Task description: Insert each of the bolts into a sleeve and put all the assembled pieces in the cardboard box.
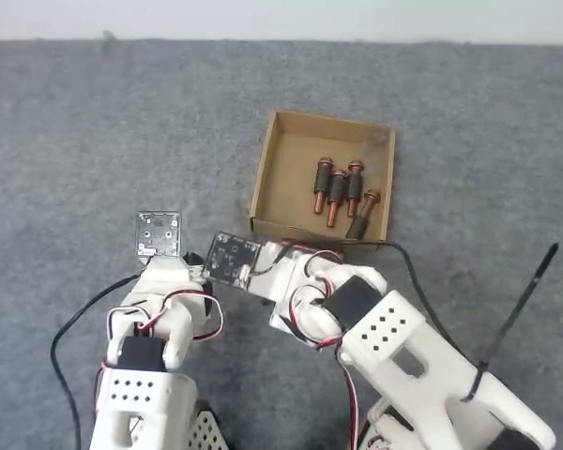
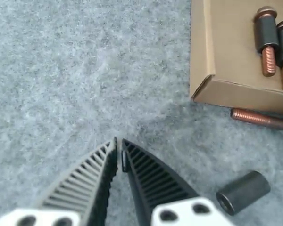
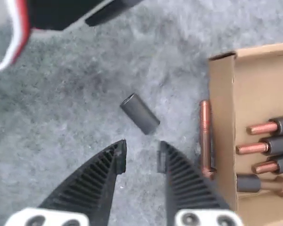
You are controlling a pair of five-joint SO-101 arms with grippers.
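The cardboard box (image 1: pixel 263 169) sits open on the grey table (image 1: pixel 94 141). It holds four assembled pieces (image 1: pixel 338 187): three lie side by side, and the fourth lies close to the box wall nearest the arms. Outside that wall one bare bolt (image 3: pixel 205 139) lies flat on the table, running alongside the box and just beside it. A dark sleeve (image 3: pixel 139 113) lies on its side near the bolt, a little farther from the box and not touching either. The left gripper (image 2: pixel 119 147) hovers over bare table off the box's corner, on the far side of the sleeve from the box; its jaws are pressed almost together with nothing between them. The right gripper (image 3: pixel 142 155) sits close to the sleeve beside the box wall, jaws spread apart and empty.
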